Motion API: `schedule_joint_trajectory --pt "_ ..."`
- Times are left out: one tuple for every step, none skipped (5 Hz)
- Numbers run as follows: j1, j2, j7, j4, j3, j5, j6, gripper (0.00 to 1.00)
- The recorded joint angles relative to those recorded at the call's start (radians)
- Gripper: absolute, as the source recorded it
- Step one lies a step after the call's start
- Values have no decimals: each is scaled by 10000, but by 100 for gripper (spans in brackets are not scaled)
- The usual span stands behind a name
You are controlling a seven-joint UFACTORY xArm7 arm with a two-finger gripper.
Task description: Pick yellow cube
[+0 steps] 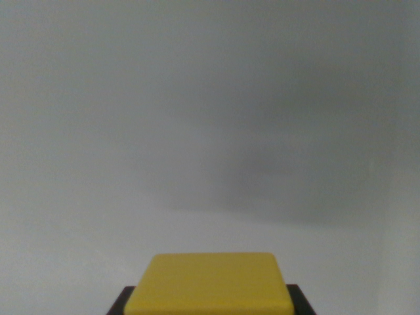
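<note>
From my wrist view, the yellow cube (209,283) sits at the bottom centre of the frame, cut off by the lower edge. Its upper face is smooth, matte, evenly yellow, with softly rounded corners. Dark parts flank it low on both sides, touching or just beside it; whether my hand is clamped on it I cannot tell. Behind it spreads a plain pale grey surface (210,118), faintly shadowed.

At six o'clock in the wrist view you see the yellow cube (209,283), a plain, even yellow with no markings, slightly paler along its rounded top edge. Dark, near-black parts (122,303) flank it at seven and five o'clock; you cannot tell what they are. Everything else you see is a plain pale grey surface (197,118), with a soft darker grey shadow toward three o'clock
</note>
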Motion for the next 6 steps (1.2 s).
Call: schedule_joint_trajectory --pt "8 -193 28 254 -3 -34 445 100" --pt "8 -193 28 254 -3 -34 445 100" --pt "15 -384 55 504 -7 -68 884 100" --pt "15 -384 55 504 -7 -68 884 100" --pt "24 -589 84 774 -11 -104 1357 100" --pt "24 -589 84 774 -11 -104 1357 100"
